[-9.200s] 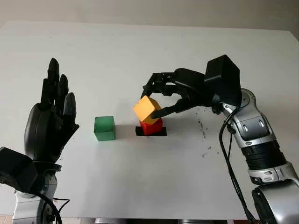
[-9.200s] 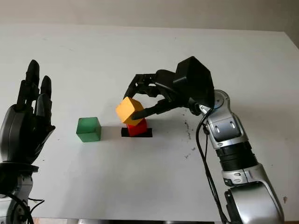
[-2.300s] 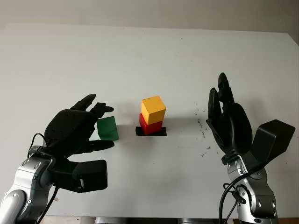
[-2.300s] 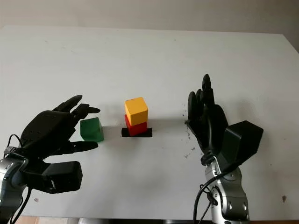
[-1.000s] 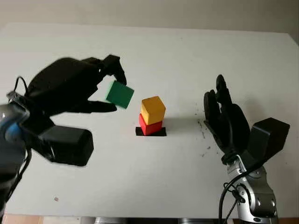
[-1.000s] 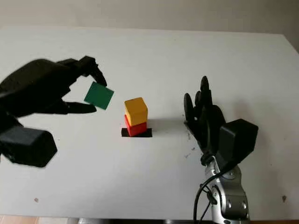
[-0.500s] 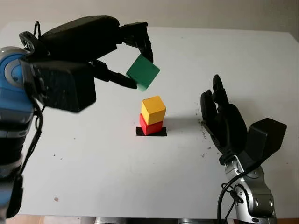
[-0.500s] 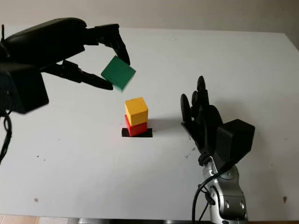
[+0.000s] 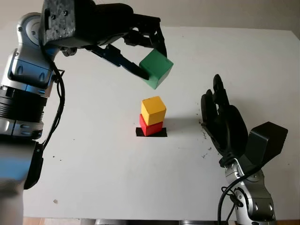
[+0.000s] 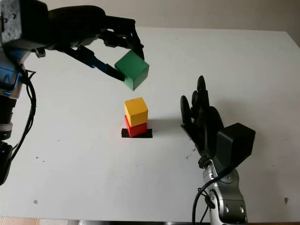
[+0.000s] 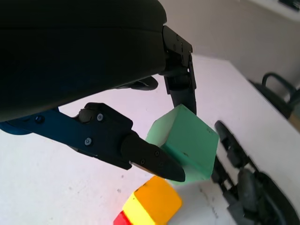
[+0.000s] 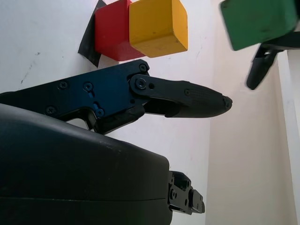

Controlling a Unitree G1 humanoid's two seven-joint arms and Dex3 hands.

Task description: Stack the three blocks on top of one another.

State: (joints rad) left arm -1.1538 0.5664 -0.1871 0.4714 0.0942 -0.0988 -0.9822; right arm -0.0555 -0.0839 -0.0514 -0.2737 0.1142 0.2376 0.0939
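1. The green block (image 9: pixel 156 69) is pinched, tilted, between the fingers of the left hand (image 9: pixel 140 47), in the air above the stack.
2. Below it, the yellow block (image 9: pixel 153 110) is seen resting on the red block (image 9: pixel 150 127), which sits on a black patch (image 9: pixel 151 132) on the white table (image 9: pixel 93 154).
3. The right hand (image 9: pixel 222 123) is held open, empty, beside the stack.

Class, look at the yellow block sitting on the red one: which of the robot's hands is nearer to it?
Left. The left hand holds the green block in the air just above the yellow block; the open right hand stands off to its right side.
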